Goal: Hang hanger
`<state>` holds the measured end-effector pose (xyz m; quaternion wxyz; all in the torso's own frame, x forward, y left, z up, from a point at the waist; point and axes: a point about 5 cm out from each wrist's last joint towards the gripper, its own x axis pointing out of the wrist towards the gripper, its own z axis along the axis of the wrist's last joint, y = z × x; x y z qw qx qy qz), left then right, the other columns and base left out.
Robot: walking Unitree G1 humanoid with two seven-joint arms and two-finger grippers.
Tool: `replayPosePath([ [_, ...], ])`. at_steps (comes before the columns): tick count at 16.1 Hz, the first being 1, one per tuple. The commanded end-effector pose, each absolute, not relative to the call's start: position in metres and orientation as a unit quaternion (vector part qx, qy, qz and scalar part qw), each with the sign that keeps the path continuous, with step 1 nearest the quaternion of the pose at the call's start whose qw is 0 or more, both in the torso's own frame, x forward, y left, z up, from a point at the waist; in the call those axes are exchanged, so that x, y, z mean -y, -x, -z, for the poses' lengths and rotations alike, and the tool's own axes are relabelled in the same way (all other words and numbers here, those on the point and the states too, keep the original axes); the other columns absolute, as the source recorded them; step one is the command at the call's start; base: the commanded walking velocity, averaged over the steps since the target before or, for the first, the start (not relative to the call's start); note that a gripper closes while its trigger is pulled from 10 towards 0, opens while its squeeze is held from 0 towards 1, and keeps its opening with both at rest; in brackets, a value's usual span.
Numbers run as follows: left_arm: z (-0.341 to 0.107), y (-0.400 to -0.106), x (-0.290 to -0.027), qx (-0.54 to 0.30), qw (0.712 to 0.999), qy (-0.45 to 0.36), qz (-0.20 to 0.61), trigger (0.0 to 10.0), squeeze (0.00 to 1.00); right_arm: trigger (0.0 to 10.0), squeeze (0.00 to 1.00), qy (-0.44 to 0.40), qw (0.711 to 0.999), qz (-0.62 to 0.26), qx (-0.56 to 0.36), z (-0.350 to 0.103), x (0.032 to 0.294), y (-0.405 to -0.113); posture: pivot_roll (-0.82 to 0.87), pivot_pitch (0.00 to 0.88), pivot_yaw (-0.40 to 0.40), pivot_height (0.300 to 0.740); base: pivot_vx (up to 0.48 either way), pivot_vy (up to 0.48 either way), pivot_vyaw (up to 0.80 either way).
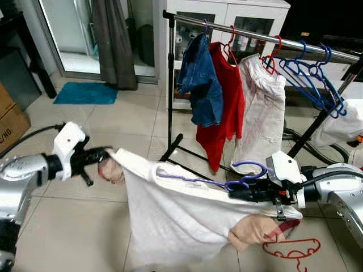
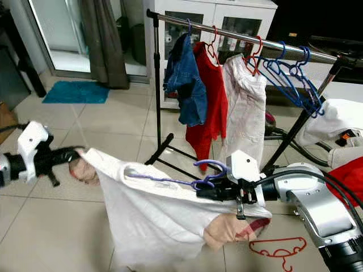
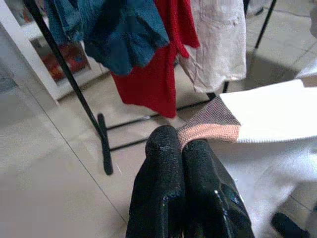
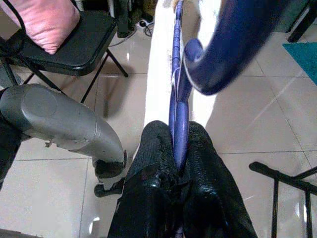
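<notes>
Right gripper, fingers clamped on the neck of a purple hanger, just below its hook; hook curving up and free, pointing toward the rail. Left gripper, fingers pressed together on the neckline edge of a white shirt, holding it out taut on the left.

Shirt threaded on the hanger, slung between both grippers in front of the rack, well below the rail, body sagging toward the tiled floor. A pink cuff drooping under the right gripper.

Likely handling: hanger thin, light and fairly stiff, smooth enough to twist between the pads; best held where now held, at the neck, leaving the hook bare for the rail. Shirt soft and limp, light, liable to slide off a hanger arm if tipped; neckline hold good only for keeping cloth off the floor, not for steering.

On the rail, from the left: a denim jacket, a red shirt, pale trousers, then a bunch of bare blue hangers. Open rail between the trousers and the blue hangers, seemingly a fair place to hook on.

A red hanger flat on the floor just beside the right arm. A teal mat by the glass door, a grey curtain beside it, a white cabinet behind the rack.

Writing: a few dark letters on a cardboard box at the left edge, too cropped to read with certainty. No brand legible elsewhere.
</notes>
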<state>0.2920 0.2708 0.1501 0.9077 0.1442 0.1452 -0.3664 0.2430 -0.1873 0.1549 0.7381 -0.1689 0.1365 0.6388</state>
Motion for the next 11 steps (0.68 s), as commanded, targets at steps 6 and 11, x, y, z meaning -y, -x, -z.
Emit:
replayPosePath([
  [6, -0.174, -0.301, -0.269, -0.076, 0.926, -0.113, 0.351, 10.0, 1.00, 10.0, 0.00, 0.164, 0.746, -0.634, -0.122, -0.157, 0.176, -0.244, 0.04, 0.000, -0.016, 0.740, 0.000, 0.000, 0.00],
  [11, -0.176, -0.300, -0.270, -0.078, 0.927, -0.112, 0.351, 10.0, 1.00, 10.0, 0.00, 0.142, 0.757, -0.630, -0.101, -0.154, 0.156, -0.248, 0.04, 0.000, -0.015, 0.740, 0.000, 0.000, 0.00],
])
